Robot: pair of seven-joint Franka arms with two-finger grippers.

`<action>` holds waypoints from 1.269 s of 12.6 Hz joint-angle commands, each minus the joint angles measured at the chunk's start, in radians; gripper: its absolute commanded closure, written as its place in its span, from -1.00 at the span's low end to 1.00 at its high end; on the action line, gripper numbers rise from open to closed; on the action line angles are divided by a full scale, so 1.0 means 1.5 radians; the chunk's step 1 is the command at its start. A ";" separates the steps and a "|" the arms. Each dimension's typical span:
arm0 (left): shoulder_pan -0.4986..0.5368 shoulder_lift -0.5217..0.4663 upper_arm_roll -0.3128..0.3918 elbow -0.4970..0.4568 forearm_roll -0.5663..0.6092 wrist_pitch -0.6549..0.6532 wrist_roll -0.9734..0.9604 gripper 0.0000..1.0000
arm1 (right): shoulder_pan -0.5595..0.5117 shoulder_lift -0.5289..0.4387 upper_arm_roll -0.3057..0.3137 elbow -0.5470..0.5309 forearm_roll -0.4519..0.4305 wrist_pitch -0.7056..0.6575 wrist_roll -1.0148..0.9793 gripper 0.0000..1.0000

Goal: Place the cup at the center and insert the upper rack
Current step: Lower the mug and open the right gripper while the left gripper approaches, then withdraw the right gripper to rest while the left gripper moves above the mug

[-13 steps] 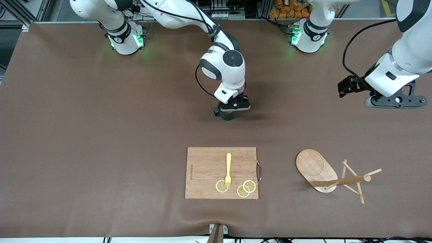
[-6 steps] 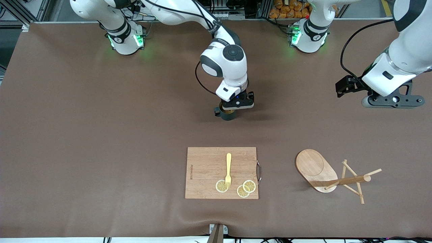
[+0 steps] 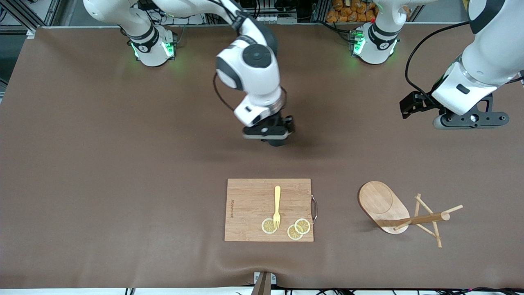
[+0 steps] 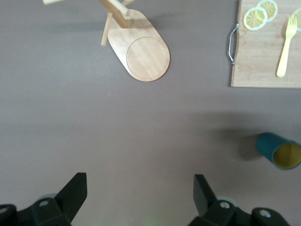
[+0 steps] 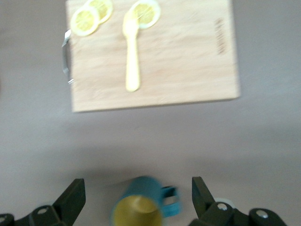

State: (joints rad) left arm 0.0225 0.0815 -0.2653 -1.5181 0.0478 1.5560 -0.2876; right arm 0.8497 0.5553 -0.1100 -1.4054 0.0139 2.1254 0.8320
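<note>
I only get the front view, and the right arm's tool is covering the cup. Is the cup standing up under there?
Observer: Yes. In the right wrist view the cup stands upright on the table, with its yellow inside facing up.
Operator: Is the tool squeezing it?
Observer: No. The right tool is over the cup, and its fingers are spread wide, apart from the cup on both sides.
Operator: What about the other arm's tool?
Observer: The left tool is open too. It holds nothing and is over bare table toward the left arm's end.
</note>
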 commanded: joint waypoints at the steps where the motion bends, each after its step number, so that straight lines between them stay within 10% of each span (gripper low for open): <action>1: -0.018 0.005 -0.015 0.004 0.009 0.015 -0.100 -1.00 | -0.083 -0.039 0.013 -0.021 0.005 -0.080 -0.113 -1.00; 7: -0.118 0.052 -0.015 0.006 0.021 0.050 -0.321 -1.00 | -0.309 -0.099 0.011 -0.030 0.050 -0.271 -0.371 -1.00; 16: -0.327 0.178 -0.014 0.030 0.147 0.108 -0.631 -1.00 | -0.529 -0.322 0.008 -0.189 0.024 -0.286 -0.665 -1.00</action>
State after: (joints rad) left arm -0.4083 0.2858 -0.2912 -1.5180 0.2123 1.7029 -1.1499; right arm 0.0854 0.1731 -0.1186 -1.5945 0.0698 1.6842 -0.1125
